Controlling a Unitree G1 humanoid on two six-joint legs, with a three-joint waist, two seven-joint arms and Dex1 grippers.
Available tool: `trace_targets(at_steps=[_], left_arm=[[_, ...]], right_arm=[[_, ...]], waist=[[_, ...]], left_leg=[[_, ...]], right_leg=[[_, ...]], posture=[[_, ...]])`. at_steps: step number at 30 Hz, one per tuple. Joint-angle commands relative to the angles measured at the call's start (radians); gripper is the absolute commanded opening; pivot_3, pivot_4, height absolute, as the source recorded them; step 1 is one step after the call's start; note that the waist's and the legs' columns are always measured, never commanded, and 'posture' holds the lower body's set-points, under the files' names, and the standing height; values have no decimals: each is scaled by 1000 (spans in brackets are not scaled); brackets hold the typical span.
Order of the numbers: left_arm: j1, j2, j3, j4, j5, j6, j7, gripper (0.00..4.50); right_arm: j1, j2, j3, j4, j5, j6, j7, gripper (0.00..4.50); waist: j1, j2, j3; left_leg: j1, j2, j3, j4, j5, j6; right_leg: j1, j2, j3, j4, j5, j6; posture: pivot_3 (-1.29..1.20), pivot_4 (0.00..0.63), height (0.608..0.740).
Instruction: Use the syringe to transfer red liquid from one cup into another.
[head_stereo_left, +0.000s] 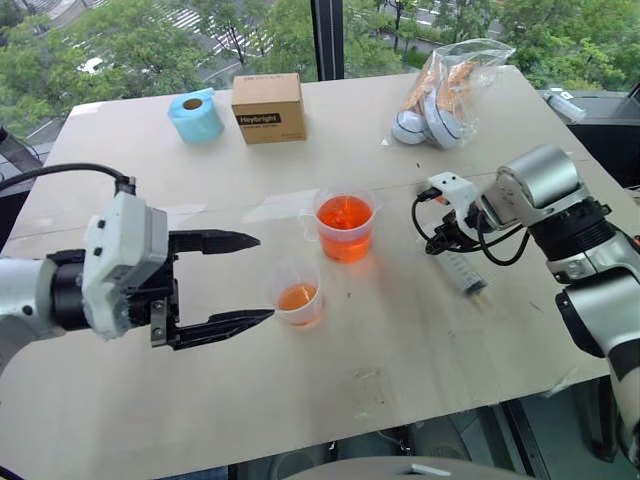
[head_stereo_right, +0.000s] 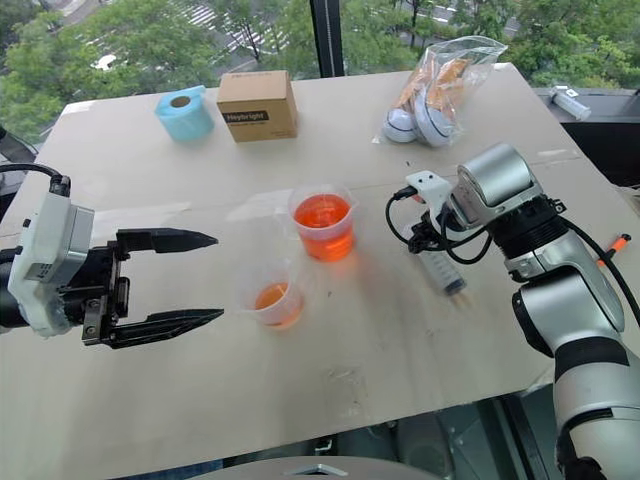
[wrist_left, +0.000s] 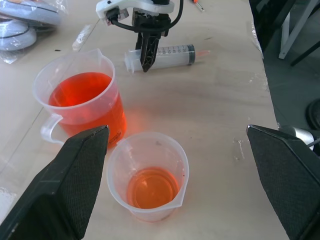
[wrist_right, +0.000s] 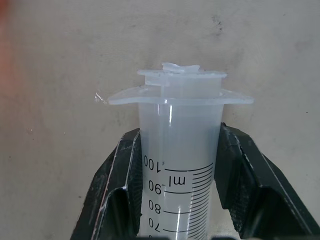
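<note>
On the pale tabletop (head_stereo_left: 420, 330), the big cup (head_stereo_left: 345, 226) serves as the middle marker; it holds bright orange-red liquid (head_stereo_left: 345, 213) filling most of it. Just in front of it and slightly toward the robot's left stands the small cup (head_stereo_left: 297, 292), apart from it by a narrow gap, with a shallow layer of orange liquid at its bottom. To the robot's right of the big cup, well apart, the syringe (head_stereo_left: 464, 272) lies flat on the table. The right gripper (head_stereo_left: 447, 240) points steeply down onto it, and its two black fingers (wrist_right: 115, 185) press against both sides of the barrel just below the flange, so the jaws are clamped on the syringe. To the robot's left of the big cup, the left gripper (head_stereo_left: 240, 279) hovers above the table with its jaws spread wide and holding nothing, its fingertips near the small cup. Beyond the big cup, toward the window, sit a cardboard box (head_stereo_left: 268, 107), a blue roll (head_stereo_left: 195, 115) and a plastic bag (head_stereo_left: 447, 92).
</note>
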Motion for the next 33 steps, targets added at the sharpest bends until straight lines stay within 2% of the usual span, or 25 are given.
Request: trace_targets(at_steps=[1,3,6,10,12,14,17,21,25,29,33], left_arm=[[-17,-8,13,-2,11,-24,17,4500],[-35,-15,14,10,10,-21,37,4500],[-81,-21,16,43,-15,-5,90,4500],[-226,-13,-41,131,-53,18,179,4500],[-349,-4,-107,202,-40,-4,197,4500],[-481,8,-197,305,44,-55,191,4500],[-697,-19,-310,463,123,-98,213,4500],[-909,-84,-398,589,156,-100,205,4500],[-1050,-172,-481,662,206,-97,219,4500],[-1077,-236,-527,645,212,-62,206,4500],[-1051,-266,-564,604,220,-34,184,4500]], right_arm=[[-54,6,-66,5,37,9,3,1493],[-85,5,-155,-12,36,9,1,1493],[-117,-51,-242,-97,28,-116,33,1493],[-149,-55,-384,-187,35,-264,35,1493],[-147,3,-487,-245,56,-351,-3,1493],[-118,90,-572,-310,79,-514,-14,1493],[-64,224,-674,-364,111,-655,-79,1493],[32,355,-658,-464,120,-801,-89,1493],[210,412,-507,-512,19,-1021,-9,1493],[326,473,-419,-479,-55,-1215,22,1493],[400,469,-341,-445,-143,-1343,58,1493]], waist=[[0,0,0],[0,0,1],[3,0,1],[6,-1,1],[6,-2,1],[-1,-3,1],[-1,-4,1],[-2,-5,1],[-5,-5,0],[-13,-7,1],[-28,-7,1]], left_leg=[[0,0,0,0,0,0],[0,0,0,0,0,0],[-1,0,0,0,0,0],[-2,0,0,0,0,0],[-1,0,0,0,0,0],[-1,0,0,0,0,0],[0,0,1,1,1,-2],[-1,0,0,2,2,-4],[-1,-1,0,4,2,-3],[-1,-2,0,5,2,-4],[-1,-1,-1,7,3,-5]], right_leg=[[0,0,0,0,0,0],[0,0,0,0,0,0],[-1,0,0,1,0,0],[-2,0,0,1,0,0],[-2,0,0,1,0,0],[-2,1,0,2,0,0],[-2,2,1,8,0,1],[-3,3,0,12,0,1],[-3,3,0,14,0,1],[-4,3,1,15,0,1],[-4,4,0,17,0,1]], posture=[[0,150,740],[0,150,740],[0,150,740],[0,150,740],[0,150,740],[0,150,740],[0,150,740],[0,150,740],[0,150,740],[0,150,740],[0,150,740]])
